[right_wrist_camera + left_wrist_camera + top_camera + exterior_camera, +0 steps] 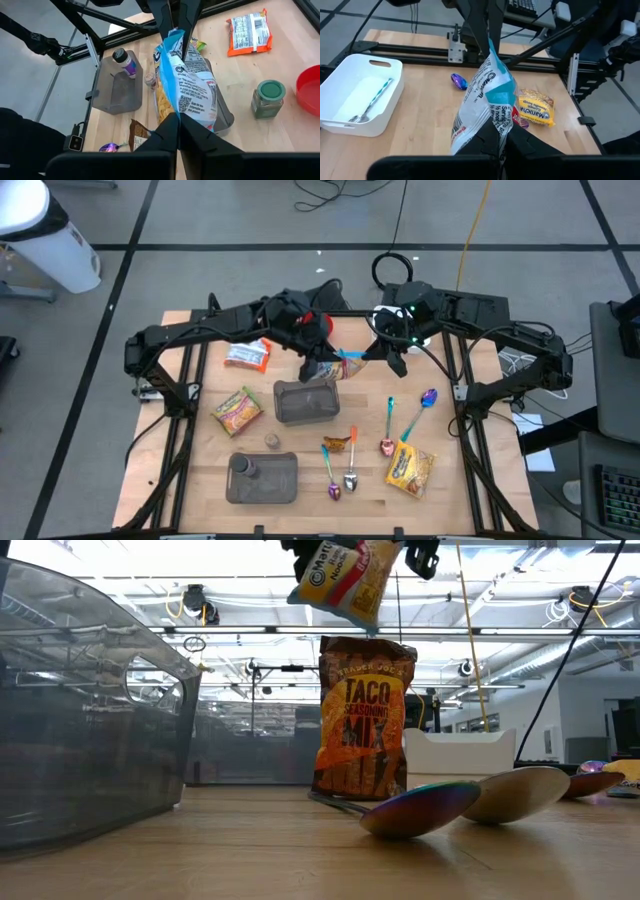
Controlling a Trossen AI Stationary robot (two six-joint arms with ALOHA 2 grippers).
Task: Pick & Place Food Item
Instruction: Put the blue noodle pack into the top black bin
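Note:
A white, blue and red noodle packet hangs in the air over the middle of the table, just beyond a grey bin. My left gripper is shut on one end of it and my right gripper is shut on the other end. In the left wrist view the packet runs from my own fingers up to the right arm's fingers. The low view shows the packet high above the table top. My left gripper pinches the packet's end edge between its two fingers, slanting down from the table's left side. The packet is lifted clear of the table. My right gripper pinches the opposite end edge between its two fingers, slanting down from the table's right side. The packet spans between the two grippers, clear of the bin below.
An upright taco seasoning packet and several spoons lie near the front. Yellow noodle packets, an orange packet, a red bowl, a green-lidded jar, a white tray and a grey tray lie around.

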